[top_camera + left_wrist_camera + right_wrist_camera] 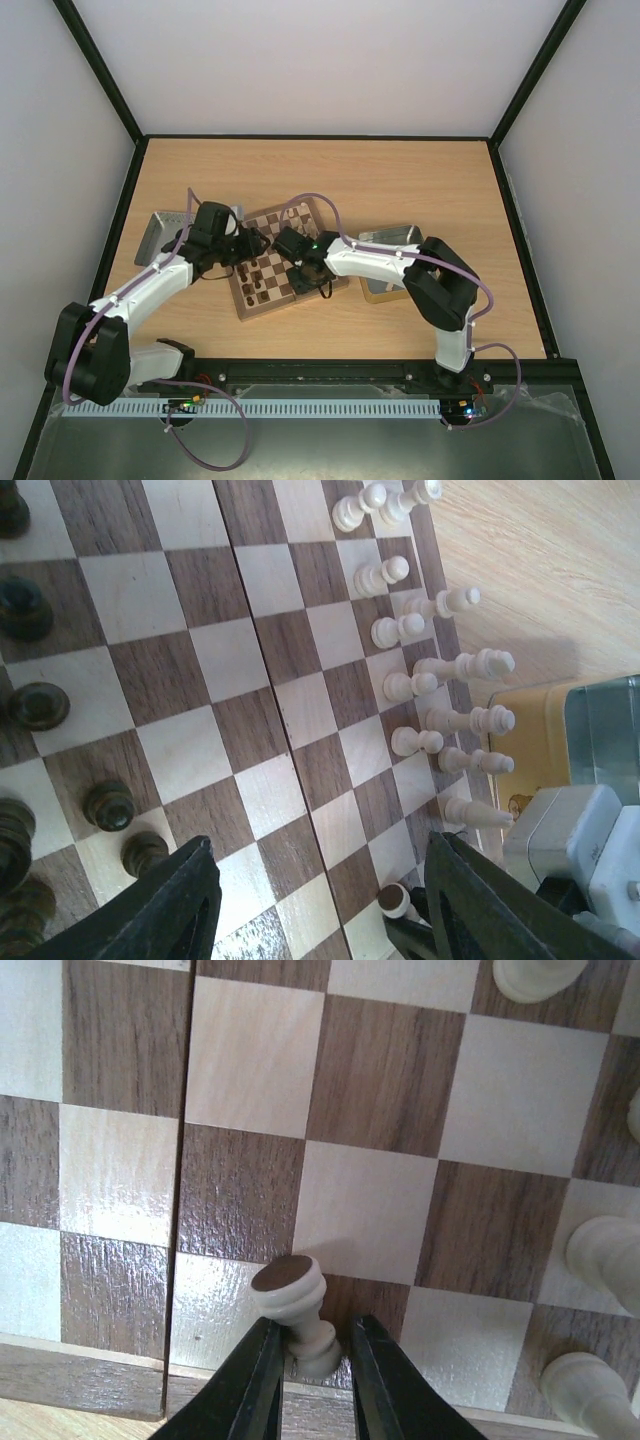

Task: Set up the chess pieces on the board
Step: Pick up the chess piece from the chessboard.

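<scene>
Top external: tins [158,237] flank the board [248,308] (arms [365,258] overhang it).

Bare middle squares of the board [200,670] leave room between dark pieces [38,705] at 9 o'clock and cream rows [455,667] at 3. The right gripper [315,1322], pinching a cream piece [295,1300], blocks the 5 o'clock corner. Tins [163,236] flank it.

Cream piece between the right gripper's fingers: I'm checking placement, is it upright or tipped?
Tipped: the cream piece leans between the fingers of the right gripper, its dark underside showing.
</scene>
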Tool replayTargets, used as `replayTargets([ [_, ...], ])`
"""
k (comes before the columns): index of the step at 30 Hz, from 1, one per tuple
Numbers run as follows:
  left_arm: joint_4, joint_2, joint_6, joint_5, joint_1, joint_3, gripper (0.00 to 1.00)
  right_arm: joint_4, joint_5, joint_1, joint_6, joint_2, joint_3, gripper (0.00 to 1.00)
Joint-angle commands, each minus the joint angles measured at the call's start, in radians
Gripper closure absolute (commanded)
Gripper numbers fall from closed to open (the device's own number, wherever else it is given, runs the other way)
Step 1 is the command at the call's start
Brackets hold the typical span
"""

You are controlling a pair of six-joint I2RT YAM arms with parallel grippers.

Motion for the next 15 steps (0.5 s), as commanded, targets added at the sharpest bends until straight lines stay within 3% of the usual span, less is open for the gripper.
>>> replayTargets([
  [1,0.025,-0.016,-0.040,0.062,0.004,-0.022,0.42,0.089,0.040,0.001,-0.039,0.013,-0.057,0.80],
  [3,0.031,-0.014,-0.053,0.071,0.004,-0.026,0.42,0.102,0.041,0.000,-0.046,0.011,-0.067,0.80],
  [10,0.053,-0.010,-0.092,0.123,0.005,-0.056,0.42,0.155,0.047,-0.006,-0.065,-0.023,-0.112,0.95],
  [15,0.121,0.013,-0.149,0.258,0.005,-0.092,0.41,0.284,0.043,-0.016,-0.123,-0.111,-0.182,0.96],
])
